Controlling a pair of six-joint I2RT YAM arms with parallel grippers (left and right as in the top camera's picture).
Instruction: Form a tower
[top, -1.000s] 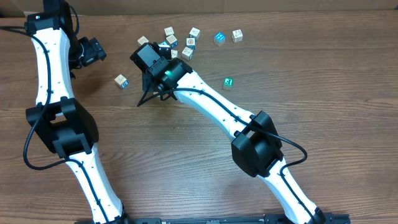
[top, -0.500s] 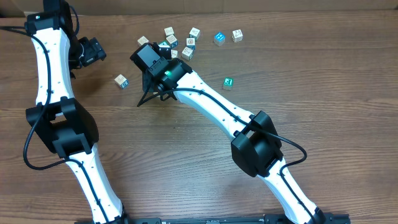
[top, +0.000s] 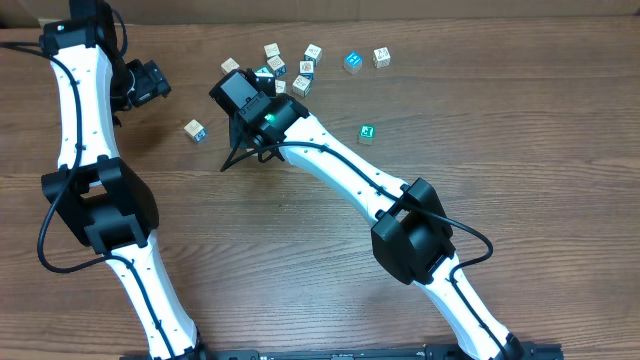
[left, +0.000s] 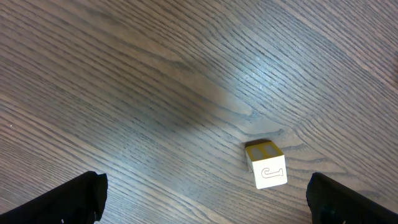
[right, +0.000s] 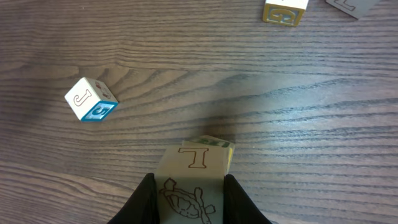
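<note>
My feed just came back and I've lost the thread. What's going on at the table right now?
The right gripper is shut on the T cube, a pale wooden block that seems to sit on a second cube whose yellow-green edge just shows beyond it, and the stack already looks several cubes high. The left gripper hangs open above the table near a yellow-sided cube, holding nothing. Other blocks, like the J cube, lie loose.

left gripper (left: 202, 205): jaws wide apart | right gripper (right: 186, 202): jaws narrowed, gripping
</note>
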